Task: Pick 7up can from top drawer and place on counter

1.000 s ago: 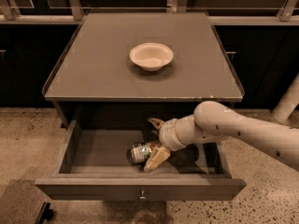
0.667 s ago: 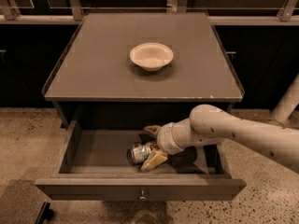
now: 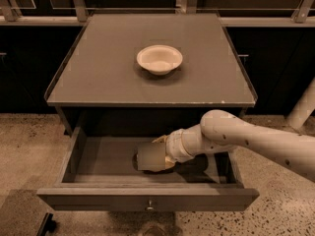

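Observation:
The top drawer is pulled open below the counter. My arm reaches in from the right, and my gripper is low inside the drawer, just right of its middle, near the drawer floor. The 7up can does not show: the spot where it lay is covered by a plain grey-brown square in the picture. I cannot tell whether the gripper touches or holds it.
A white bowl stands near the middle of the counter. The drawer has low side walls and a small metal knob on its front panel. Speckled floor lies on both sides. A pale post stands at the right.
My gripper has partly closed over the can, which lay in view between the fingers before and is now covered. The bowl and drawer have not moved.

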`<state>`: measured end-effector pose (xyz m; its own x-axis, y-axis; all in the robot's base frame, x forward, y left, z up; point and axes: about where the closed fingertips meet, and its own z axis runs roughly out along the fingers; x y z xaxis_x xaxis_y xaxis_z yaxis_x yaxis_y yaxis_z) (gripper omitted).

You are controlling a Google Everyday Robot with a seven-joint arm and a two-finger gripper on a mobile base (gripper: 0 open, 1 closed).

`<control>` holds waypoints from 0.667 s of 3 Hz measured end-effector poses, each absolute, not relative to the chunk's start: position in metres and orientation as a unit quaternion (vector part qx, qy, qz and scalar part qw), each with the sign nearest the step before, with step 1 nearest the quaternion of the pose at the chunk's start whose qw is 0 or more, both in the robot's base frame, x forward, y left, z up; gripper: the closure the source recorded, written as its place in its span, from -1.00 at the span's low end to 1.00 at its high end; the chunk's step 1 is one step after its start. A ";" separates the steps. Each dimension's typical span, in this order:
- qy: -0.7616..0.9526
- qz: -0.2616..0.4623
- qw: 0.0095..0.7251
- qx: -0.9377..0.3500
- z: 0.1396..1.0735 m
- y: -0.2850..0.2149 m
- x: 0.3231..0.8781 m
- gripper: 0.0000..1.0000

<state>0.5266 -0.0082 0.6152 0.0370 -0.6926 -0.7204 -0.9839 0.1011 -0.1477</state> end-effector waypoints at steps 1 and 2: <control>0.660 0.215 0.339 -0.635 0.615 -0.008 0.527 0.78; 0.660 0.222 0.346 -0.629 0.625 -0.015 0.521 1.00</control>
<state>0.5210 -0.0151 0.6248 0.0297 -0.6767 -0.7357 -0.9838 0.1106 -0.1414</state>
